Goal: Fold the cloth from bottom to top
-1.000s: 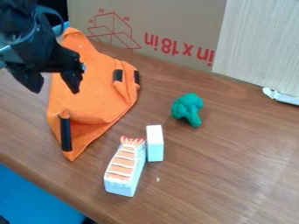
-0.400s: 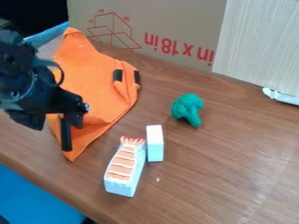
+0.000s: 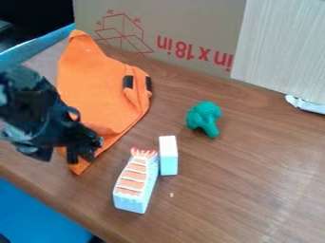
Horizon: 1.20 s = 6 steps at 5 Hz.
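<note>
Grip the cloth (image 3: 98, 97) low
With the gripper (image 3: 60, 157) open, straddle the bottom corner (image 3: 78, 168), close firmly, then fold gently upward.

Big red print (image 3: 190, 51) stands upside down on the flat brown cardboard (image 3: 184, 19). Turned the right way up, it says "in x 18 in". It runs at a slant, low on the cardboard. A red line drawing of a box (image 3: 124, 32) is on the cardboard's left part. Tiny red marks (image 3: 109, 12) sit beside its lines, too small to read.
</note>
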Available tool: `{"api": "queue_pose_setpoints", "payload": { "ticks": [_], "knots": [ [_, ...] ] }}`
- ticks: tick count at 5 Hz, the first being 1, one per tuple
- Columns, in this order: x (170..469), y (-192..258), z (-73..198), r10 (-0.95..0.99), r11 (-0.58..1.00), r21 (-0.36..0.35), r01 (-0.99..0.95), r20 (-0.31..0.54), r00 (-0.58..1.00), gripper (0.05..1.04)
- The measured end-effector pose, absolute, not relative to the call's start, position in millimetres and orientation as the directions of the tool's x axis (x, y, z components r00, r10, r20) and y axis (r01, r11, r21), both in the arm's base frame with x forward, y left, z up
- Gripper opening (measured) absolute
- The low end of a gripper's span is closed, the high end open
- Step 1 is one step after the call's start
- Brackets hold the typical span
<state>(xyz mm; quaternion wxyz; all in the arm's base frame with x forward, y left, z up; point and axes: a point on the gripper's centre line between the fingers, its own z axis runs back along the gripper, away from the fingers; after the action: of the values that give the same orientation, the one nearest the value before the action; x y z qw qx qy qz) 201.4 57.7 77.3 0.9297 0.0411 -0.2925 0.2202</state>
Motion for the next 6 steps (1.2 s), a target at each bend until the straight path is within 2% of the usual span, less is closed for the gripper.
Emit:
{"api": "queue_pose_setpoints", "payload": {
  "ticks": [2,4,5,6],
  "knots": [
    [206.6,75.5,46.3,0.379,0.887,0.014,-0.462,0.549,0.744,0.967],
    [205.6,75.9,53.8,0.381,0.899,-0.018,-0.438,0.529,0.758,0.397],
    [202.9,71.8,72.7,0.390,0.907,-0.073,-0.414,0.516,0.763,0.184],
    [201.9,68.7,96.7,0.432,0.897,-0.149,-0.416,0.488,0.758,0.088]
  ]
}}
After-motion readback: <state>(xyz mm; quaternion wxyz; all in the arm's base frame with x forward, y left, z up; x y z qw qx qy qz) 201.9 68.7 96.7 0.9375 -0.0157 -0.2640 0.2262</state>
